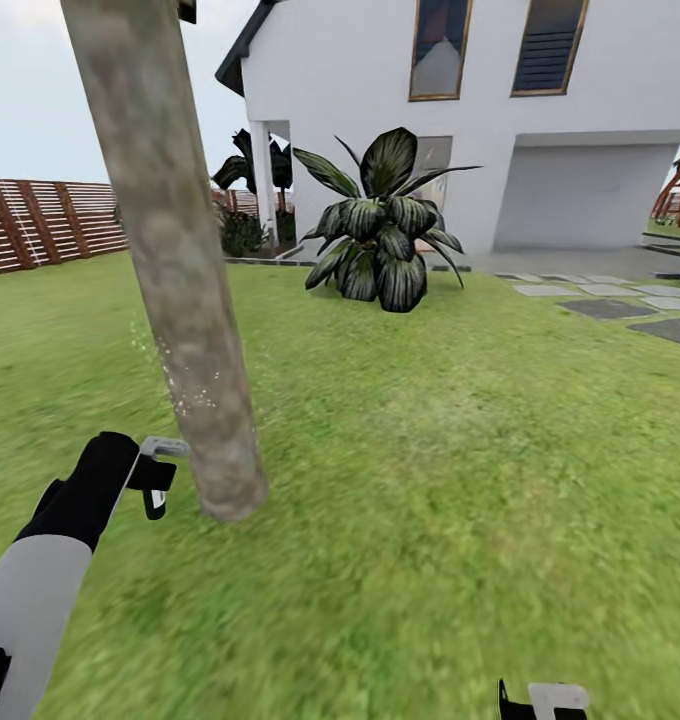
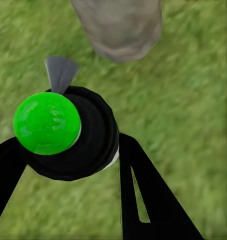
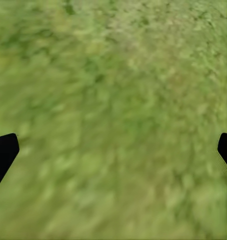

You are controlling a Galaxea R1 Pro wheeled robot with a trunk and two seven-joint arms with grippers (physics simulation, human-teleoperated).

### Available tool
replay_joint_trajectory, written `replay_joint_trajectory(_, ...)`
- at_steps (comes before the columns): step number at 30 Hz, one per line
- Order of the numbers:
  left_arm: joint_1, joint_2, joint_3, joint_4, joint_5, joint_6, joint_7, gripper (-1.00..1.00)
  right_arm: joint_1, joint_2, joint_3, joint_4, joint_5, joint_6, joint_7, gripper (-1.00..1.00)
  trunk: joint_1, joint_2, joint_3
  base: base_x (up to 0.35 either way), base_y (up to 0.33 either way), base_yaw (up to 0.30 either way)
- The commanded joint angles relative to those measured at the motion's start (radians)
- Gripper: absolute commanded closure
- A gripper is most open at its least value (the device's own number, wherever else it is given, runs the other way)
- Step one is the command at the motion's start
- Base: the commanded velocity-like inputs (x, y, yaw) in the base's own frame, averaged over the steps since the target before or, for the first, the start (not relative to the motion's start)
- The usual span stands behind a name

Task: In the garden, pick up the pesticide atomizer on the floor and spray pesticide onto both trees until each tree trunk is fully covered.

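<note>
Left gripper (image 2: 68, 165) is clenching the atomizer (image 2: 68, 132) — green-capped, black here — nozzle aiming at the tree trunk (image 1: 170, 260) at 12 o'clock, white specks (image 1: 185, 400) dotting the bark; right gripper (image 3: 113, 150) is hanging released over grass (image 3: 113, 75).

Left arm (image 1: 30, 600): light grey cylindrical forearm shell, black joint at the near end, black rounded wrist housing. Left tool (image 1: 158, 478): pale grey bracket, black fingers (image 2: 148, 200), flat and tapering, one with a narrow slot. Right tool (image 1: 543, 700): pale grey plate on black mount; black fingertips (image 3: 3, 155).
</note>
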Motion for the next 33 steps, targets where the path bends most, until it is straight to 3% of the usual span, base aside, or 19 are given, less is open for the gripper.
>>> replay_joint_trajectory(1, -0.001, 0.0, 0.001, -0.001, -0.014, 0.002, -0.005, 1.0, -0.001, 0.0, -0.004, 0.002, 0.011, -0.002, -0.006, -1.0, 0.0, 0.0, -0.001, 0.002, -0.271, 0.001)
replay_joint_trajectory(6, -0.001, 0.002, 0.001, -0.001, -0.015, 0.002, -0.005, 1.0, -0.001, 0.0, -0.004, 0.002, 0.011, -0.002, -0.006, -1.0, 0.0, 0.0, -0.001, 0.001, -0.271, 0.053)
replay_joint_trajectory(14, 0.001, 0.006, 0.002, 0.043, -0.015, 0.001, 0.044, 1.0, -0.001, 0.001, -0.004, 0.002, 0.011, -0.002, -0.006, -1.0, 0.0, 0.0, -0.001, 0.074, -0.271, 0.253)
replay_joint_trajectory(22, 0.001, -0.001, 0.001, 0.06, -0.015, -0.001, 0.051, 1.0, -0.001, 0.001, -0.004, 0.002, 0.011, -0.002, -0.006, -1.0, 0.0, 0.0, -0.001, 0.185, -0.231, 0.195)
replay_joint_trajectory(27, 0.001, 0.001, 0.002, 0.137, -0.016, -0.009, 0.051, 1.0, -0.001, -0.003, -0.004, 0.002, 0.012, -0.002, -0.006, -1.0, 0.0, 0.0, -0.001, 0.238, -0.19, 0.008)
replay_joint_trajectory(33, 0.001, 0.006, 0.017, 0.217, -0.016, -0.082, 0.052, 1.0, -0.001, -0.002, -0.004, 0.002, 0.011, -0.002, -0.005, -1.0, 0.0, 0.0, -0.001, 0.239, -0.188, 0.0)
